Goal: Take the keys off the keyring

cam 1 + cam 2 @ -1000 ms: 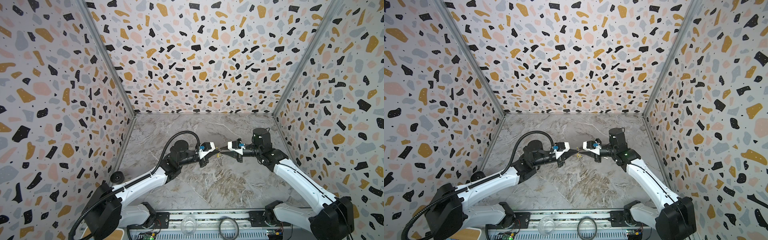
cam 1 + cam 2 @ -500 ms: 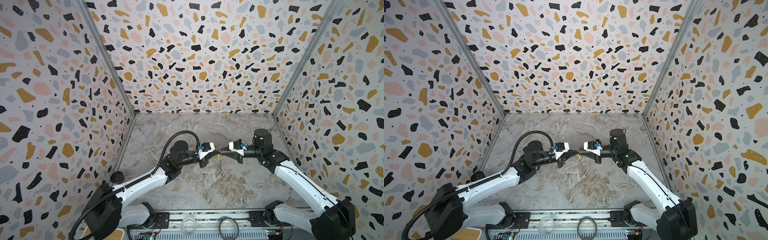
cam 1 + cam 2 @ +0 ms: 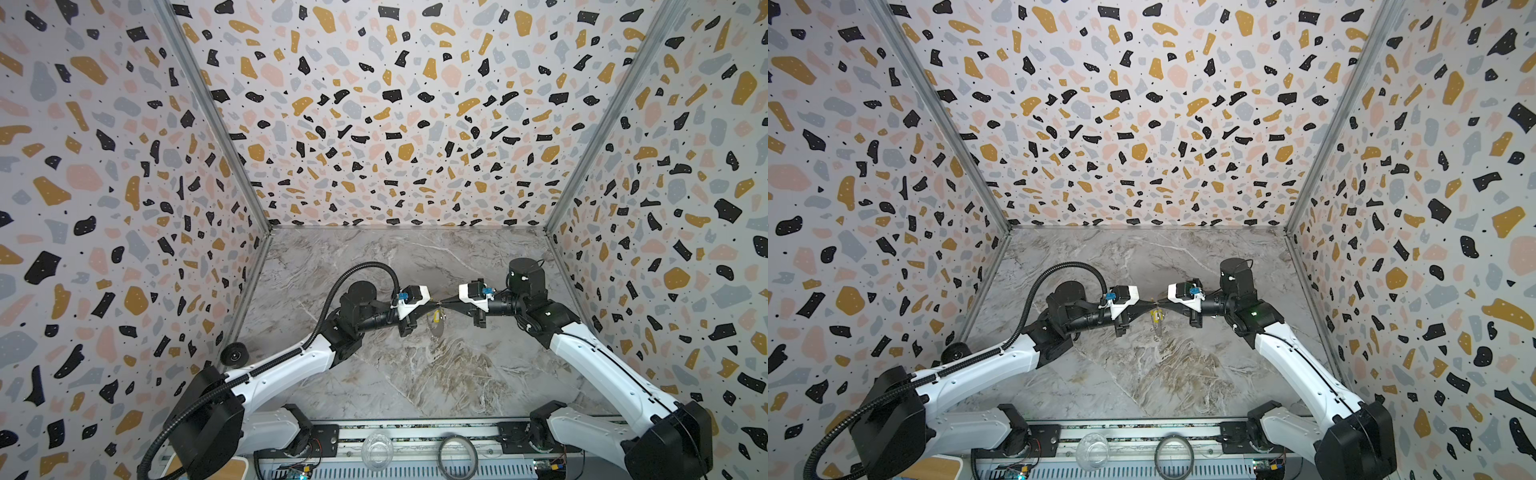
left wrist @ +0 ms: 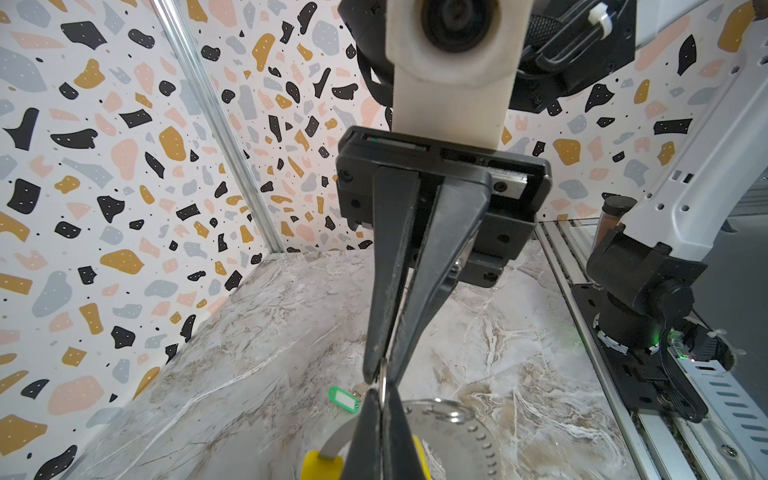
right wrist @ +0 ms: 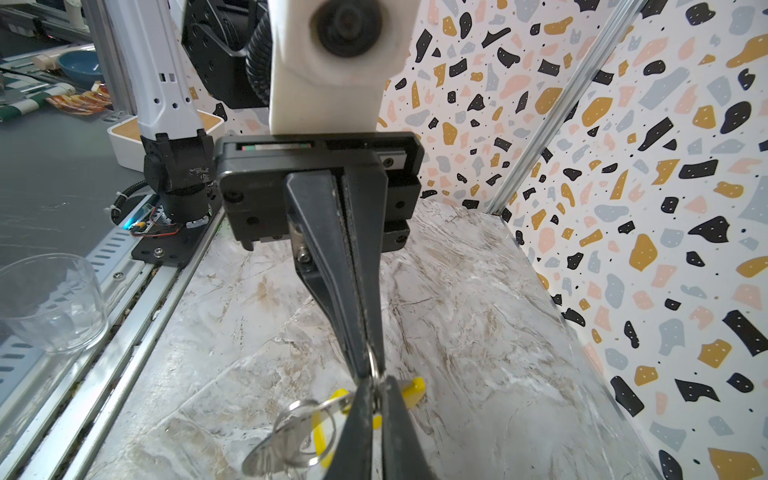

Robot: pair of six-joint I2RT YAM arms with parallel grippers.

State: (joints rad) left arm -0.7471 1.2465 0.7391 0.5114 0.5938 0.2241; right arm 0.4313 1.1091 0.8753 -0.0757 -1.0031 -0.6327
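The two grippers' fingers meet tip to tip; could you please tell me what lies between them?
A thin silvery ring, seen edge-on, spans that gap; both wrist views show it.

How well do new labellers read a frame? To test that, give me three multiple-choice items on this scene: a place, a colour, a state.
1. Where is the glass cup? A on the front rail; B in a back corner; C mid-air.
2. The two tags are: A red and blue; B green and yellow; C both white.
3. The left pincer and right pincer are: A both open; B one open; C both shut on the keyring.
A: both top views show it on the rail. B: green shows in the left wrist view, yellow in a top view. C: the tips meet, pinching the thin ring.
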